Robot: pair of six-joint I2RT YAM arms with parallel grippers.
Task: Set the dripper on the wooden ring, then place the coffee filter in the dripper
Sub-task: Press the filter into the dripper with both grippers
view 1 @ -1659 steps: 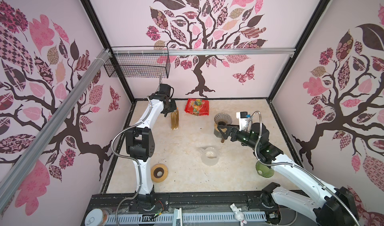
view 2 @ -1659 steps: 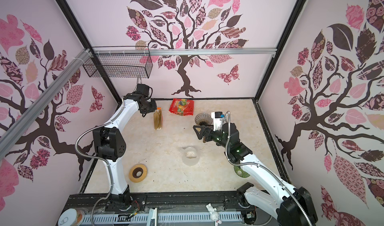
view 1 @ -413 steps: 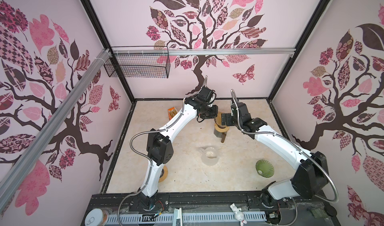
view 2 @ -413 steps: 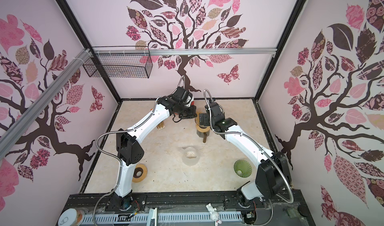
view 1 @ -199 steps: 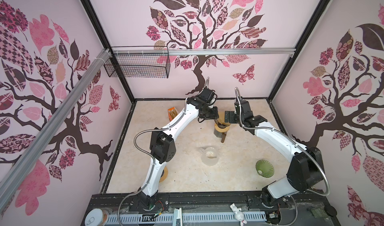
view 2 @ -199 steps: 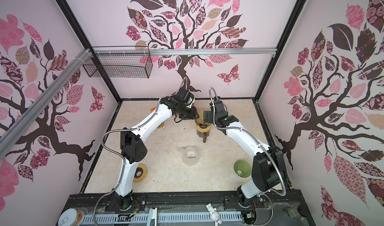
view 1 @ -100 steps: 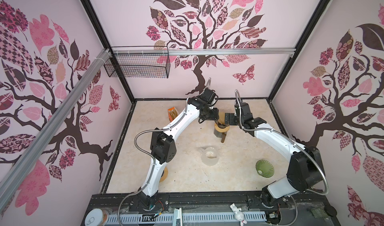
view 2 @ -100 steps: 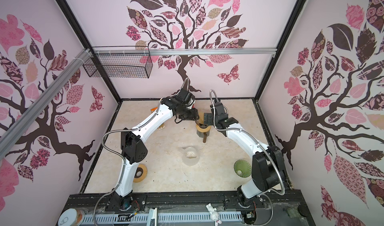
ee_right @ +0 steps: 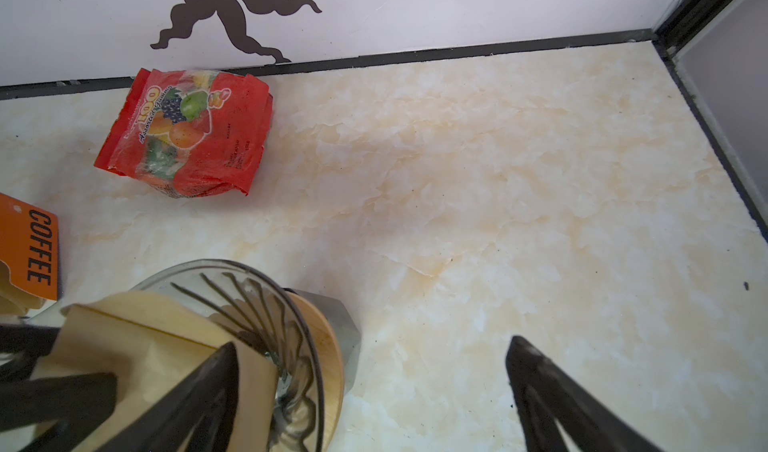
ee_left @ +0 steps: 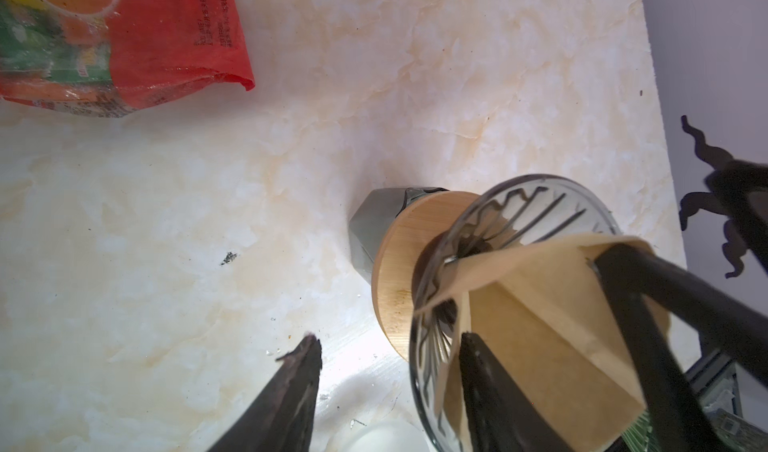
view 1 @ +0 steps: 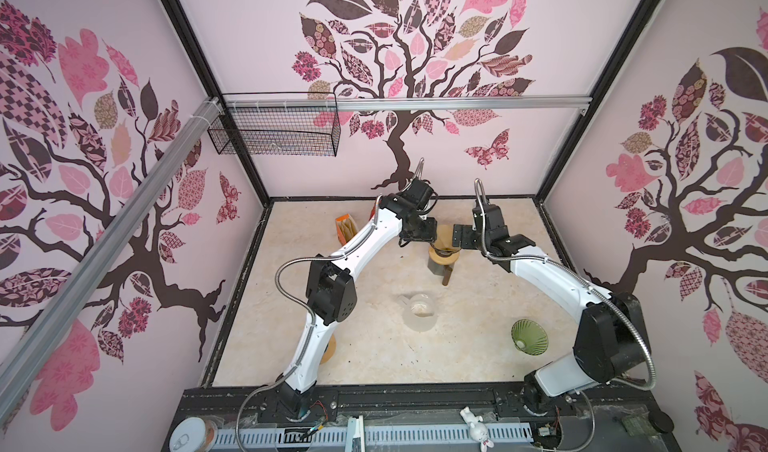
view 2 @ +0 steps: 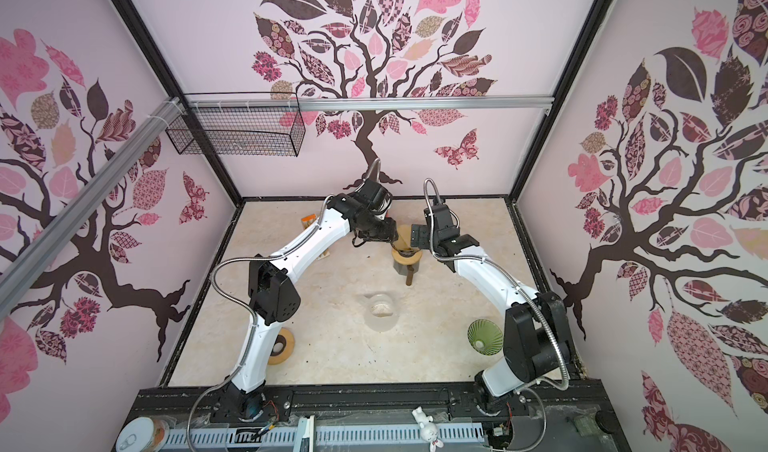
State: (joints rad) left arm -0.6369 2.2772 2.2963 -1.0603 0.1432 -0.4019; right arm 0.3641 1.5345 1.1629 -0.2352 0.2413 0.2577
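We are at the seating step. The coffee filter point(ee_left: 540, 304) sits inside the glass dripper point(ee_left: 519, 204), folded toward one side of the cone and rising above the rim. The left pincer point(ee_left: 388, 340) has its jaws apart and grips nothing. The dripper's rim passes between them, with one finger outside the glass and the other inside against the paper. The right pincer point(ee_right: 372, 342) stands wide, with one finger reaching into the filter and the other over bare tabletop point(ee_right: 498, 180), clear of the dripper. We judge the filter placed but not yet spread. The next move calls for pressing the paper lightly toward the ribbed wall. Both pincers then lift straight up, so that no finger drags the filter out or tips the dripper off its wooden collar point(ee_left: 395, 271)
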